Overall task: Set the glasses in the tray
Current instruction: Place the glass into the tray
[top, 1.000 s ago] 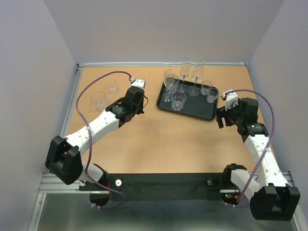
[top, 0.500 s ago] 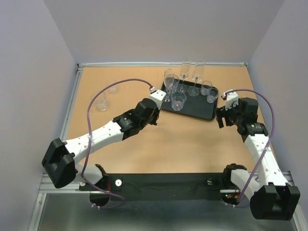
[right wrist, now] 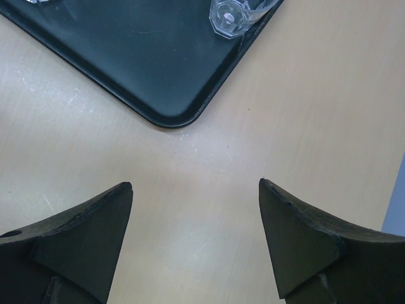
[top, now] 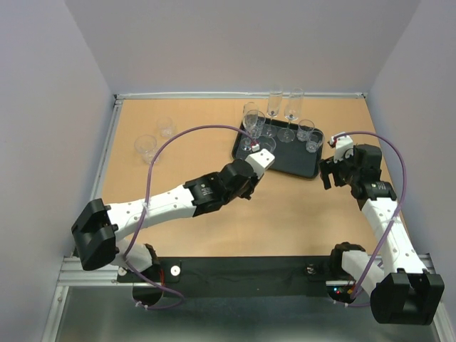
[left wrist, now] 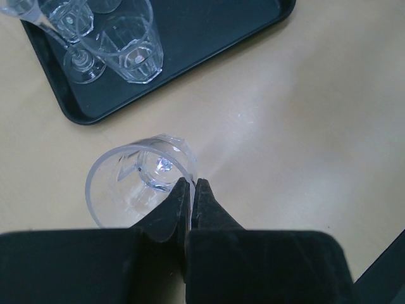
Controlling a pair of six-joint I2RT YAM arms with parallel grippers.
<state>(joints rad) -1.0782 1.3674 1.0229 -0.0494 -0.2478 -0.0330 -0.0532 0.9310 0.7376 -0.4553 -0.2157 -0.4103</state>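
My left gripper [top: 258,162] [left wrist: 192,183] is shut on the rim of a short clear tumbler [left wrist: 140,183] and holds it over the wood just off the near left side of the black tray [top: 299,162] [left wrist: 196,44]. Several glasses stand on the tray: flutes [top: 274,104], a wine glass [top: 251,121], tumblers [top: 305,130] and one [left wrist: 130,44] close ahead of the held glass. Two more tumblers [top: 146,147] [top: 165,127] stand on the table at far left. My right gripper [top: 328,174] [right wrist: 196,190] is open and empty, low over the table by the tray's near right corner [right wrist: 166,114].
The wooden table [top: 285,214] is walled by grey panels on three sides. A purple cable loops above each arm. A tumbler [right wrist: 237,12] stands near the tray's right rim, close to my right gripper.
My left arm has swung right and nearer with the tumbler, from the left middle of the table to the tray's near left side. The right arm has not moved.
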